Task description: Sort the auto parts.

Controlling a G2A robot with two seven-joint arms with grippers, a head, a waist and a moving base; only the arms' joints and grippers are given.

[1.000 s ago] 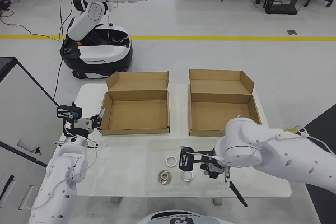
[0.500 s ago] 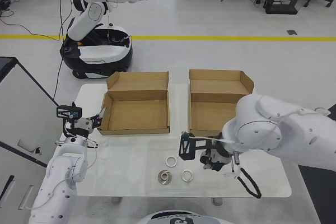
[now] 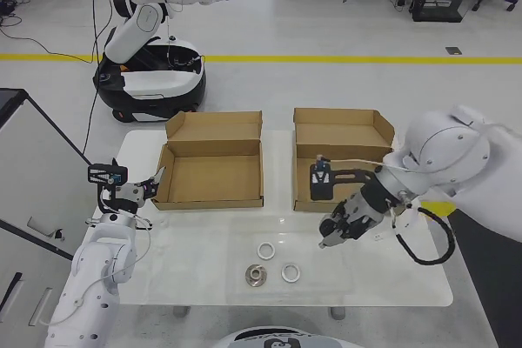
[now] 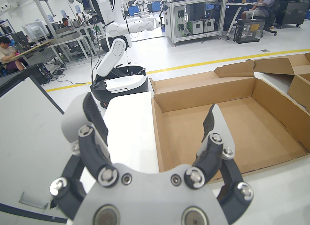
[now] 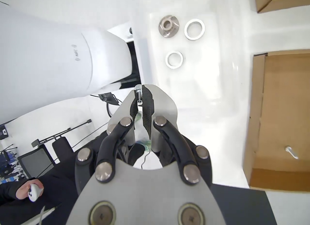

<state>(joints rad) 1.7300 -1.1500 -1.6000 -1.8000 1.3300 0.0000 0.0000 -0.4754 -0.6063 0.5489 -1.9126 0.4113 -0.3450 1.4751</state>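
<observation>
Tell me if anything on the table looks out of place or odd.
Nothing stands out. Two rings and a flanged hub lie flat on the table, both cardboard boxes sit open, one bolt lies inside the right-hand one, and the right gripper is shut on a small threaded part.

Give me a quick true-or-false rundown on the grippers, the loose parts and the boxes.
1. The right gripper is shut on a small bolt. True.
2. The left gripper is shut. False: it is open and holds nothing.
3. Both rings are in the left box. False: the far ring and the near ring lie on the table.
4. A second bolt lies in the right box. True.
5. The flanged bushing lies on the table. True.
</observation>
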